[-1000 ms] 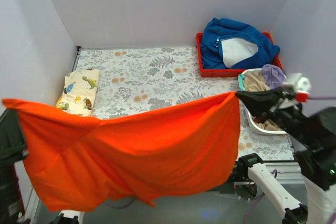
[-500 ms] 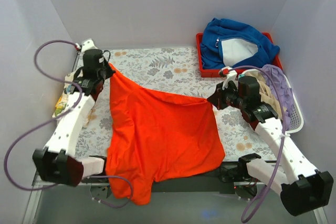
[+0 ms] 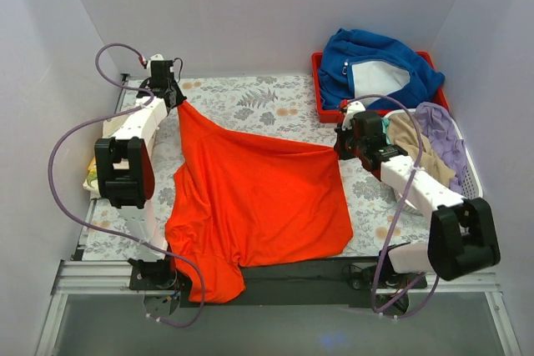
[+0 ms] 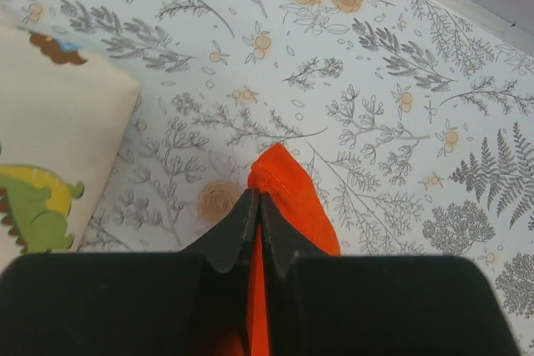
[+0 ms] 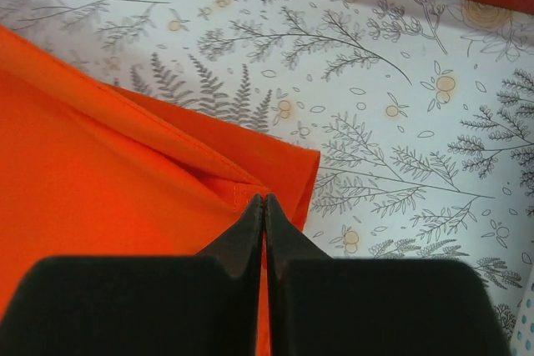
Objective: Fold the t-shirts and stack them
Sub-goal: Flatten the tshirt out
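Desk: the floral desk (image 3: pixel 250 114) was enclosed by pale walls.
Change: the orange t-shirt (image 3: pixel 259 198), held aloft a second earlier, had been laid across the desk, with its shoulder end draped over the near edge.
Left fingers (image 4: pixel 232 235): clenched on the far-left corner.
Right fingers (image 5: pixel 244 231): clenched on the far-right corner.
Dinosaur t-shirt (image 4: pixel 50 122): lay folded at the left edge.
Meaning: spreading was judged nearly done, folding not yet begun.

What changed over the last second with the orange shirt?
The orange t-shirt went from stretched in the air to laid on the table, carried down and forward. The left claw and right claw stay shut on its corners. Unmoved: dinosaur t-shirt, blue garment.
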Motion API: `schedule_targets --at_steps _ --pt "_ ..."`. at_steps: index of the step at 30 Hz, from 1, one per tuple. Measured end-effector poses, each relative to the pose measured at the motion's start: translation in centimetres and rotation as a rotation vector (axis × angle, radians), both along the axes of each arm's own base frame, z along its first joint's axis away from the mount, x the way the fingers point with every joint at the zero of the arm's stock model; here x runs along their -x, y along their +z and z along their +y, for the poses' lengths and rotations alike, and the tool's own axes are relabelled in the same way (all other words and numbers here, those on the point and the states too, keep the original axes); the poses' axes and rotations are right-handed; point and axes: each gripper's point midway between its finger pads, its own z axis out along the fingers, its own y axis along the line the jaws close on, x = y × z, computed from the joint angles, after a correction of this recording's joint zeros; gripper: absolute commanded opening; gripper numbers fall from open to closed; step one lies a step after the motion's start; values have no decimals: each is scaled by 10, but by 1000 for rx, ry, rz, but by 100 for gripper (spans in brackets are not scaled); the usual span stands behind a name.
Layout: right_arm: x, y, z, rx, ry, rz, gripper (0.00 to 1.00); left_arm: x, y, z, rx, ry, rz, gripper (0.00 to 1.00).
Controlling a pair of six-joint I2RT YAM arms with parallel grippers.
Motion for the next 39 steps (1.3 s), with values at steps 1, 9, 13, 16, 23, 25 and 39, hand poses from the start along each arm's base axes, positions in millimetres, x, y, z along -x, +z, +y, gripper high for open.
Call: schedule_targets --at_steps 1,9,13,16,23,25,39 --pt "-5 -8 -2 18 -20 16 1 -7 -1 0 -2 -7 -6 0" --pt "-45 -43 -10 102 -123 51 1 -72 -33 -21 40 -161 -11 14" --pt "-59 -35 -14 109 -158 -14 1 -82 -62 -32 80 -227 33 17" --pt "-72 -31 -19 134 -196 -50 1 -87 -74 -40 104 -268 54 18" --pt "-91 -29 -28 195 -252 -75 57 -74 -63 -43 118 -285 77 24" --pt "-93 -27 -32 206 -266 -81 63 -59 -62 -46 135 -295 103 33" --pt "-115 -45 -25 71 -196 32 61 -39 -117 -65 269 -312 239 25"
